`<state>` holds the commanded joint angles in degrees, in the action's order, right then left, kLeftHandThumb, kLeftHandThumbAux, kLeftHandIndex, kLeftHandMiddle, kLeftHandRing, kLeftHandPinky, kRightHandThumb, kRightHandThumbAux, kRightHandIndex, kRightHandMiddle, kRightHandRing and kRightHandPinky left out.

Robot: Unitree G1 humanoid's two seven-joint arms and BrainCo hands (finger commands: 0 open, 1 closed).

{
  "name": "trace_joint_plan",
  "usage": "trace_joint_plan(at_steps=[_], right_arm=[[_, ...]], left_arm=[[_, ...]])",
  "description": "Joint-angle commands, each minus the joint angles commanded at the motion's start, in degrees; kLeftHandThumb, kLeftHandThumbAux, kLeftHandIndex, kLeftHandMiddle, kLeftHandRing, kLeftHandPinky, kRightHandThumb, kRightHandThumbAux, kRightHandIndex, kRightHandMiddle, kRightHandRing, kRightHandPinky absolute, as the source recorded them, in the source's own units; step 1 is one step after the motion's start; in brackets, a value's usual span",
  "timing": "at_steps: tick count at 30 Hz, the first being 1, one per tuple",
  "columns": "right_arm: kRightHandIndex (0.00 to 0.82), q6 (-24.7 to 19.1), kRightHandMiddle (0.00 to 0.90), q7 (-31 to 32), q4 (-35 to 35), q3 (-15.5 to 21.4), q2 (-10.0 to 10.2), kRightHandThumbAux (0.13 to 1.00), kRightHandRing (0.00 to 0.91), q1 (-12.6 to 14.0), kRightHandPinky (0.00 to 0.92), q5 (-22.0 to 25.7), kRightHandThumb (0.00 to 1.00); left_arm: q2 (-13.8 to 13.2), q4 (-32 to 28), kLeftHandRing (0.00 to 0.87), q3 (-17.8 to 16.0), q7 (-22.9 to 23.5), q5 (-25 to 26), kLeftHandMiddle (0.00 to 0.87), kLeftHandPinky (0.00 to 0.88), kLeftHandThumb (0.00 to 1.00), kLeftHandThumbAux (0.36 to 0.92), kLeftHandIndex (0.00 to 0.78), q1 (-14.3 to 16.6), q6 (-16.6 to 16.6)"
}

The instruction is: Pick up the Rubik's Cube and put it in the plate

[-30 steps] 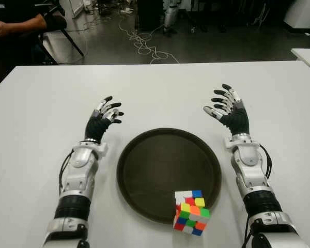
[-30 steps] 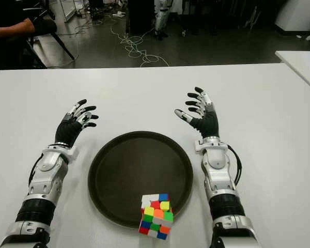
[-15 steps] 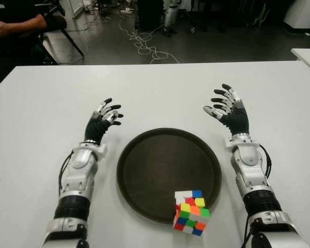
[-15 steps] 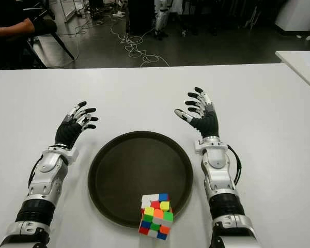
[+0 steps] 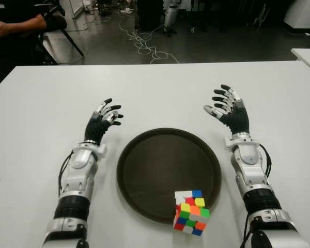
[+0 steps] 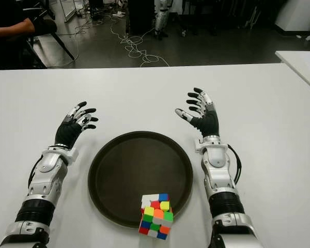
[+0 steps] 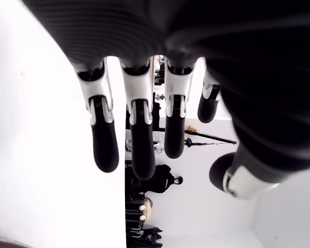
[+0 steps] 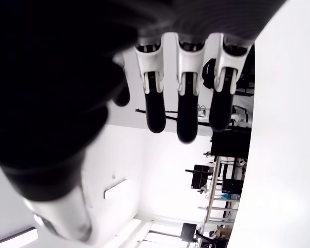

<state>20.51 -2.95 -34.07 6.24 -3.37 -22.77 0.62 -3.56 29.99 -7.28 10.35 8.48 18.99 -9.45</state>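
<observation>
The Rubik's Cube stands at the near right rim of the dark round plate, overlapping its edge. Whether it sits on the rim or on the table just beside it I cannot tell. My left hand shows to the left of the plate's far side, fingers spread and holding nothing. To the right of the plate's far side is my right hand, also open and empty. Both wrist views show straight fingers with nothing between them.
The white table stretches well beyond the plate. A person's arm shows beyond the far left corner. Cables lie on the floor behind the table. Another white table's corner is at the far right.
</observation>
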Motion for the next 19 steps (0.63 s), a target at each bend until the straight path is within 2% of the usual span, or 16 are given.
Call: trace_joint_plan(at_steps=[3, 6, 11, 19], right_arm=[[0.231, -1.9, 0.254, -0.8, 0.7, 0.3, 0.2, 0.872, 0.218, -0.1, 0.143, 0.2, 0.105], [0.236, -3.9, 0.255, -1.4, 1.6, 0.8, 0.6, 0.884, 0.214, -0.2, 0.144, 0.9, 0.109], [0.241, -5.8, 0.264, -1.9, 3.0, 1.7, 1.2, 0.880, 0.236, -0.2, 0.205, 2.0, 0.114], [0.245, -5.4, 0.294, -2.3, 4.8, 2.3, 2.0, 0.856, 0.284, 0.4, 0.292, 3.3, 0.102]], left_arm=[[0.1, 0.3, 0.346, -0.2, 0.0, 0.1, 0.273, 0.410, 0.647, 0.626, 0.117, 0.1, -0.4], [0.2, 0.7, 0.340, -0.4, -0.2, 0.1, 0.276, 0.411, 0.653, 0.628, 0.119, 0.1, -0.9], [0.3, 1.5, 0.331, -0.5, -0.8, -0.3, 0.277, 0.407, 0.664, 0.632, 0.120, 0.3, -1.9], [0.4, 3.4, 0.319, -0.5, -1.1, -0.9, 0.280, 0.380, 0.719, 0.626, 0.130, 0.6, -5.5]])
